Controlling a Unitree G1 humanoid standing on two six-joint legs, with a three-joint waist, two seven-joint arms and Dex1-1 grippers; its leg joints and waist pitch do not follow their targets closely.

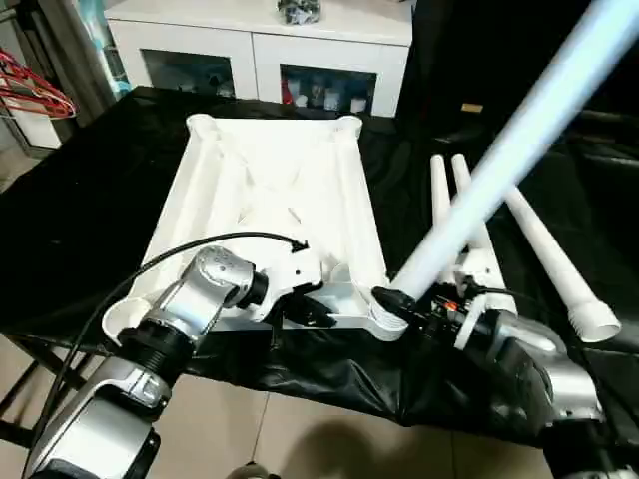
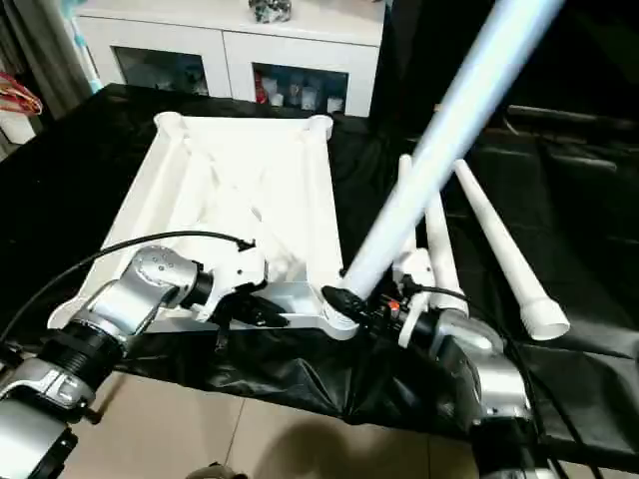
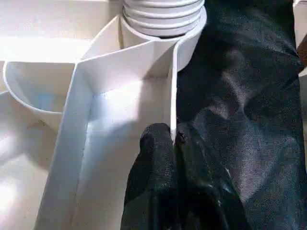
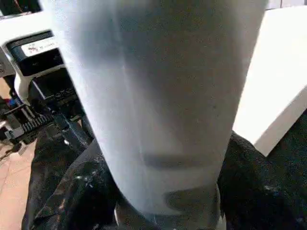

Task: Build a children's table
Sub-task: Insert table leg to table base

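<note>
The white tabletop (image 1: 270,190) lies upside down on the black cloth, ribbed underside up. My left gripper (image 3: 173,141) is shut on the thin near rim wall (image 3: 173,86), just left of the near right corner socket (image 1: 384,321). A long white leg (image 1: 499,170) stands in that socket with its ridged end (image 3: 165,14) seated, leaning up and away to the right. My right gripper (image 1: 401,299) is shut on this leg close above the socket, black fingers (image 4: 72,191) on either side of the tube (image 4: 163,96).
More loose legs (image 1: 554,259) (image 1: 441,200) lie on the cloth right of the tabletop. A white cabinet with glass doors (image 1: 260,50) stands behind, red hangers (image 1: 35,90) at far left. A black cable (image 1: 200,244) arcs over my left wrist. The table's front edge (image 1: 329,384) is near.
</note>
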